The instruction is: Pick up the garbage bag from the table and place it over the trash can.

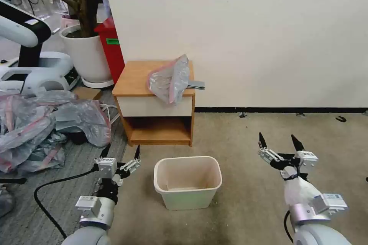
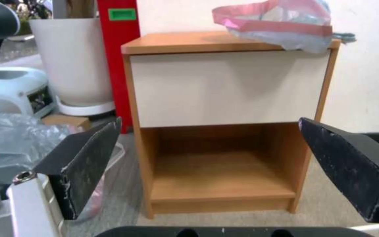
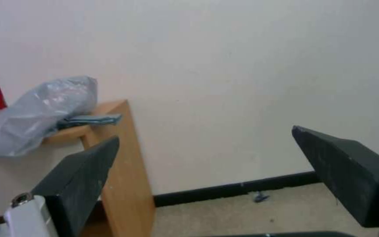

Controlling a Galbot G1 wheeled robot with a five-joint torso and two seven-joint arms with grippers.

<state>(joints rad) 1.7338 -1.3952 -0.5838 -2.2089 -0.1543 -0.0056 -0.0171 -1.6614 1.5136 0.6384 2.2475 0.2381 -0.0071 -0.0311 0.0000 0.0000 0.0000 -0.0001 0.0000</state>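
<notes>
Garbage bag [image 1: 170, 80] lies crumpled on the tabletop [image 1: 134, 78], at the front right corner of the nightstand, one lobe drooping over the front edge onto the cream drawer face. Pink rim band faces the left side of the top. Long axis runs roughly from the wall-side corner down toward the front edge, slightly diagonal. A flat grey folded piece [image 1: 196, 84] pokes out from under it past the right edge.

Trash can [image 1: 188, 182] stands on the floor directly in front of the nightstand, open, nothing inside, well apart from the bag.

Left gripper [image 1: 119, 155] hangs low, just left of the trash can, jaws spread wide, holding nothing. Its wrist view looks straight at the drawer front and lower shelf; the garbage bag [image 2: 277, 24] sits high above the jaw line and off toward the nightstand's right corner.

Right gripper [image 1: 280, 143] hangs low, right of the trash can and well right of the nightstand, jaws likewise wide open and empty. In its wrist view the garbage bag [image 3: 36, 115] lies up and off to the nightstand side.

Judgement: the bag is above and forward of both grippers. It sits on the nightstand's right side, so the right arm has the more open line to it, past the side edge; either must rise to tabletop height first.
</notes>
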